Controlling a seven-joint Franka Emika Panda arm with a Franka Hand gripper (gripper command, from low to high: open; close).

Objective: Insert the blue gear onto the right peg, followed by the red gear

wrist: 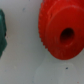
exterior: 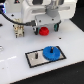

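The blue gear point(exterior: 51, 52) lies flat on the right half of the grey black-bordered plate point(exterior: 32, 61). A dark spot at its centre is where the right peg stands; the peg itself I cannot make out. The left peg point(exterior: 36, 56) stands bare. The red gear point(exterior: 44, 32) lies on the white table behind the plate. My gripper point(exterior: 46, 27) hangs just above the red gear, open, with a dark finger on either side of it. In the wrist view the red gear point(wrist: 61, 35) fills much of the frame, close, hub hole showing. One teal fingertip shows there, at the left edge.
A tan fixture point(exterior: 19, 29) stands behind the plate toward the exterior view's left, with a black cable point(exterior: 6, 17) beyond it. A dark teal fingertip point(wrist: 2, 32) sits at the wrist view's edge beside the red gear. The white table point(exterior: 70, 42) ends toward the exterior view's right.
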